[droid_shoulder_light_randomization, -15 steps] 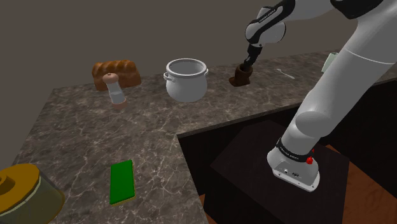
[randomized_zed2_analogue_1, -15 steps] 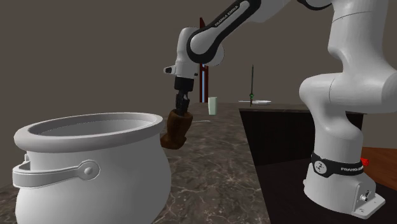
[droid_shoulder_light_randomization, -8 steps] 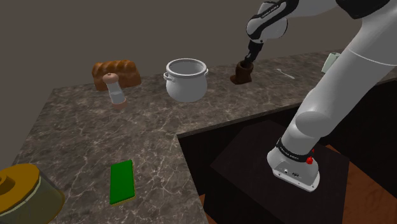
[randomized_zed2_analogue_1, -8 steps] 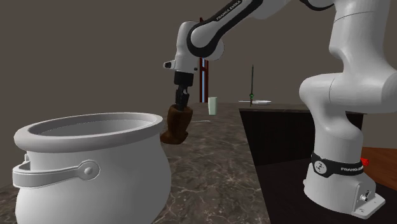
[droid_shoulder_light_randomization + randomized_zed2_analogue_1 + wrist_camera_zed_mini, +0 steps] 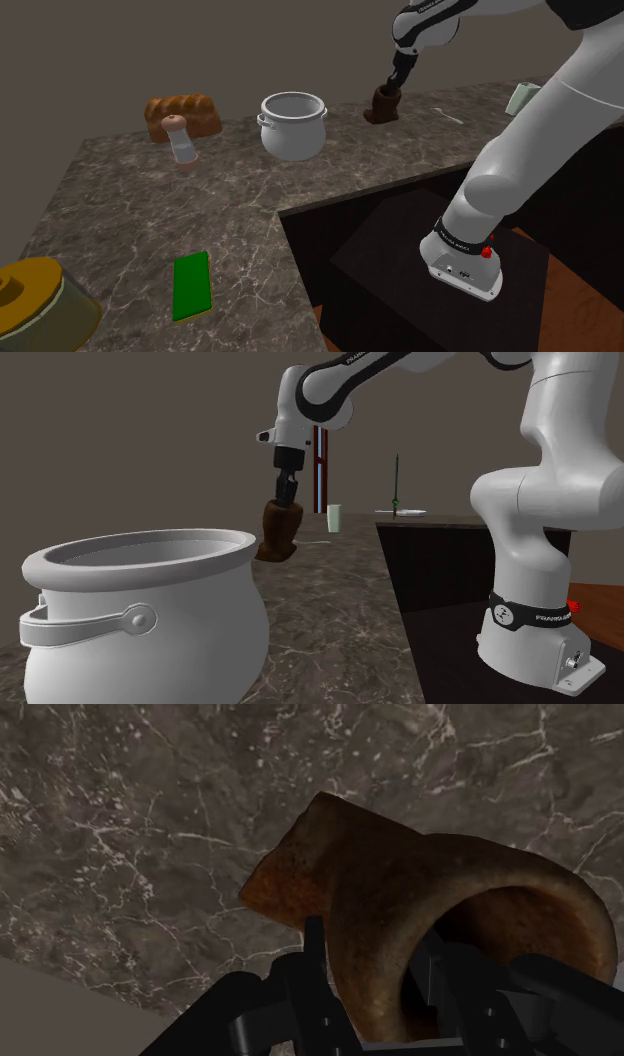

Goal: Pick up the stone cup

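Note:
The brown stone cup [image 5: 385, 103] hangs tilted above the far part of the marble counter [image 5: 160, 220], to the right of the pot in the shoulder view. My black gripper [image 5: 395, 86] is shut on the cup's rim from above. Seen from the second exterior view, the cup [image 5: 279, 531] dangles clear of the counter under the gripper [image 5: 286, 499]. In the wrist view the cup [image 5: 400, 914] sits clasped with one finger [image 5: 318, 979] outside its wall and the other inside its mouth.
A white pot [image 5: 294, 125] stands to the left of the cup in the shoulder view. Further left are a salt shaker [image 5: 180, 140] and a loaf of bread [image 5: 183, 115]. A green card [image 5: 191, 284], a yellow round container [image 5: 35, 300], a spoon [image 5: 447, 116] and a pale cup [image 5: 521, 98] also lie around.
The gripper has risen with the cup, lifting it off the counter and carrying it slightly farther from the stand.

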You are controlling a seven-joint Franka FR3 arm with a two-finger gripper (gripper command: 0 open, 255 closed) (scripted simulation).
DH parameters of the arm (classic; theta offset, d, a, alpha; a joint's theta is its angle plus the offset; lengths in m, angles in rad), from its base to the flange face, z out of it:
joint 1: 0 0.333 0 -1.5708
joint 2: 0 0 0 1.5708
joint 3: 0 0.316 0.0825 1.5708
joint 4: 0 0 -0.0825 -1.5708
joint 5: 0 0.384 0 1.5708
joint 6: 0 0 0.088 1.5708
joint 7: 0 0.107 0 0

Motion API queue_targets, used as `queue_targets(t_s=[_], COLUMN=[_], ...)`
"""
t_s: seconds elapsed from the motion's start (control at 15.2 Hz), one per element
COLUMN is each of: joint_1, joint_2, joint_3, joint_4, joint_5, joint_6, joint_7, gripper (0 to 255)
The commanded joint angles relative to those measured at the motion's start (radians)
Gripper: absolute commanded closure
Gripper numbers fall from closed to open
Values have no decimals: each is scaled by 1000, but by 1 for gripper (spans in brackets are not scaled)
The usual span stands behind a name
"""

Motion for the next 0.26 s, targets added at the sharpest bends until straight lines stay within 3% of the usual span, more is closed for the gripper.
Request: queue_targets(t_s=[0.0,0.2], joint_1=[-1,-1], joint_2=[-11,-17], joint_3=[4,7], joint_4=[20,30], joint_5=[-5,-8], joint_6=[-29,-45], joint_7=[3,6], gripper=[255,255])
